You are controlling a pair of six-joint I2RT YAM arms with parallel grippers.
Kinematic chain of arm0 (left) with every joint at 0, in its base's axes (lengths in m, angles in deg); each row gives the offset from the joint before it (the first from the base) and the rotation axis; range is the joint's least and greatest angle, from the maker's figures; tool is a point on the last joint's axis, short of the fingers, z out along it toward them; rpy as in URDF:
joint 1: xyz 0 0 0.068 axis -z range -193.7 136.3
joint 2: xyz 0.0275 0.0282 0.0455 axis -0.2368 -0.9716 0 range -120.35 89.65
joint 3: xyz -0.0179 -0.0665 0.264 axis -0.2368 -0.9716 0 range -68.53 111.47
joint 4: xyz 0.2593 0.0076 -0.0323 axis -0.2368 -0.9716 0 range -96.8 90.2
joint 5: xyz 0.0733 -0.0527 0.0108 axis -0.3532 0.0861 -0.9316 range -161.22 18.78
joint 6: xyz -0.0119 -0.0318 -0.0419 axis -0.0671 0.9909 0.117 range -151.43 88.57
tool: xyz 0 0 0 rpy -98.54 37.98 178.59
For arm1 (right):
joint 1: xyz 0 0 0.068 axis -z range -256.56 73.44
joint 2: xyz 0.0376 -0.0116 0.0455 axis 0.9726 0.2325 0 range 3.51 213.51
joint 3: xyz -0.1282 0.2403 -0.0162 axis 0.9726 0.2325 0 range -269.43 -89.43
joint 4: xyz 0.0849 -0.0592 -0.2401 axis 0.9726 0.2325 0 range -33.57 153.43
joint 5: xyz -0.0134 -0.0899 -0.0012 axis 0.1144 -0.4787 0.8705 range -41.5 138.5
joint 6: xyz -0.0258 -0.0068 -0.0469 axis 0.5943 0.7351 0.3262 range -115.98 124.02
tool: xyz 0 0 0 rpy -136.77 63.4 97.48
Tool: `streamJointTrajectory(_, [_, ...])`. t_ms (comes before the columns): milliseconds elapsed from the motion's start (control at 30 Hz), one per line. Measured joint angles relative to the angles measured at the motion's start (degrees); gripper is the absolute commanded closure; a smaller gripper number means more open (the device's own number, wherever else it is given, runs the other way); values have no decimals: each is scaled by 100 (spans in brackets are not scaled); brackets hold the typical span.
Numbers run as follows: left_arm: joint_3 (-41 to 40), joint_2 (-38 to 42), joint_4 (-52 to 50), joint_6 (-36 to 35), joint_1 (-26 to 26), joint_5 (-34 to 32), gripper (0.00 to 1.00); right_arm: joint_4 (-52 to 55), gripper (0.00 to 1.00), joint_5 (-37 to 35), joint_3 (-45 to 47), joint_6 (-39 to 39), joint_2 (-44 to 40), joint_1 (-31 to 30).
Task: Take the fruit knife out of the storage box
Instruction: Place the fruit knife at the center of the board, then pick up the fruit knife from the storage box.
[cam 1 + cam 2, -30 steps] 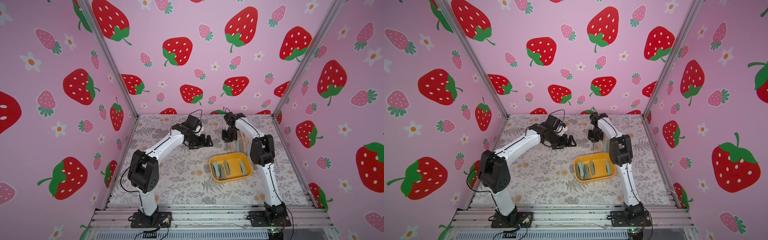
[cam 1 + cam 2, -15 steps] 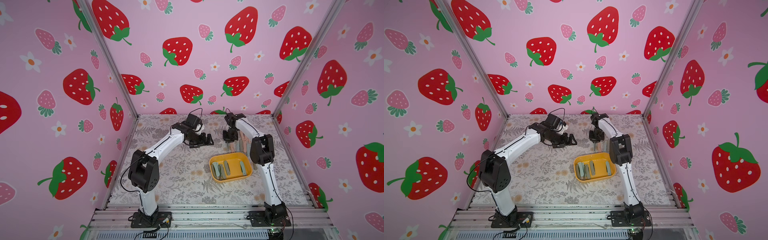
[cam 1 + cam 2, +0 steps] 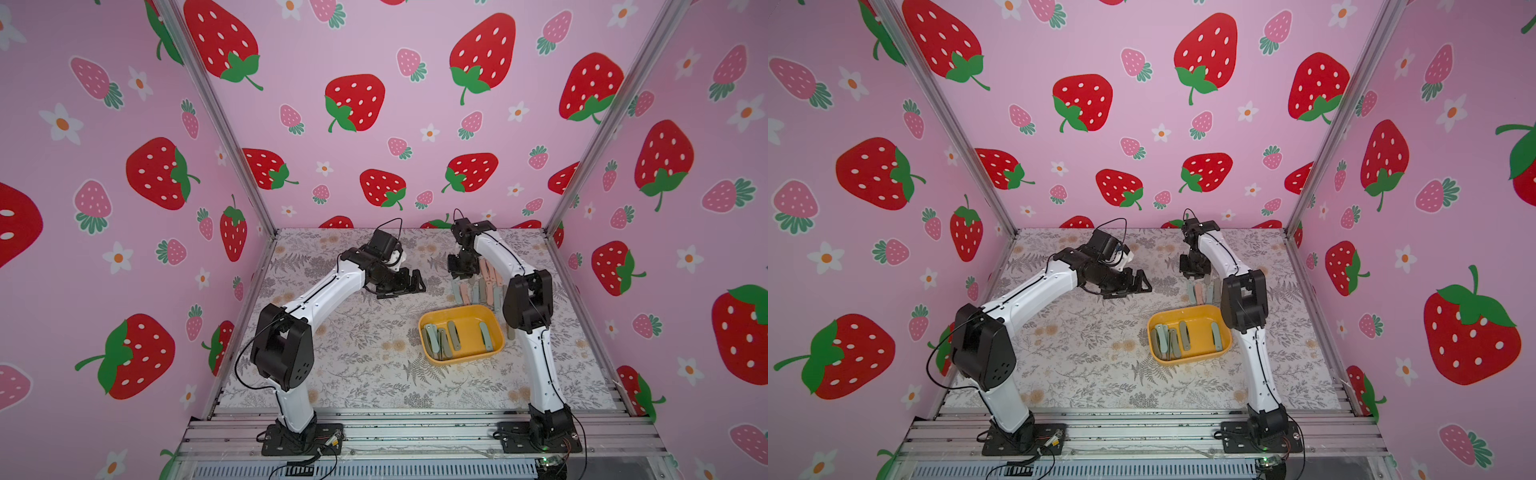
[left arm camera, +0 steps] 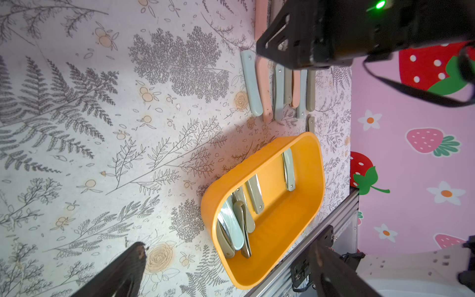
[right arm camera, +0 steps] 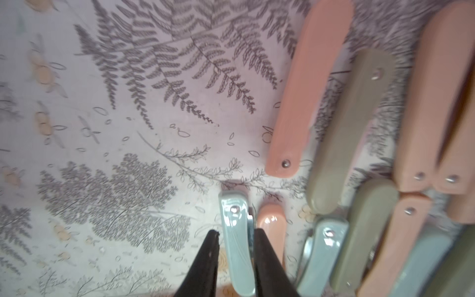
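Behind the storage box [image 3: 465,358], my right tool [image 5: 236,231] sits slightly open astride a blue fruit knife [image 5: 237,253]. My left tool [image 3: 415,284] gapes wide.

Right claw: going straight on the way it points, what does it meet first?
Most likely the floral table cover: the right claw points down at it, fingers either side of a pale blue folded fruit knife, so the tips pass the knife. Whether they touch the cover is unclear.
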Motion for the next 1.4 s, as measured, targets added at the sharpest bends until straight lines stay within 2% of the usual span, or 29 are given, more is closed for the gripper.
streamJointTrajectory(133, [-407,393,92,55,15,-55,1,-72,74,-138,566,-20,-973,-260])
streamJointTrajectory(333, [-1060,1067,190,125,149,-201,1,-442,73,-254,2736,-256,-2511,-1054])
streamJointTrajectory(367, [-1187,1182,210,140,190,-227,1,-505,73,-254,3097,-321,-2636,-1207])
streamJointTrajectory(467, [-1596,1539,267,179,306,-302,1,-654,57,-273,3932,-496,-2763,-1543])
streamJointTrajectory(600, [-2144,1967,280,260,424,-365,1,-813,56,-319,4690,-758,-2767,-1757])
streamJointTrajectory(933, [-2409,2356,275,391,472,-481,1,-1088,56,-581,4828,-1001,-2726,-1786])
streamJointTrajectory(1167, [-2417,2391,278,461,476,-503,1,-1137,56,-780,4802,-1034,-2227,-1786])
streamJointTrajectory(1233, [-2420,2391,275,463,476,-503,1,-1145,59,-782,4784,-1043,-2188,-1773])
streamJointTrajectory(1400, [-2420,2389,282,481,476,-503,1,-1224,75,-704,4813,-1067,-2186,-1746])
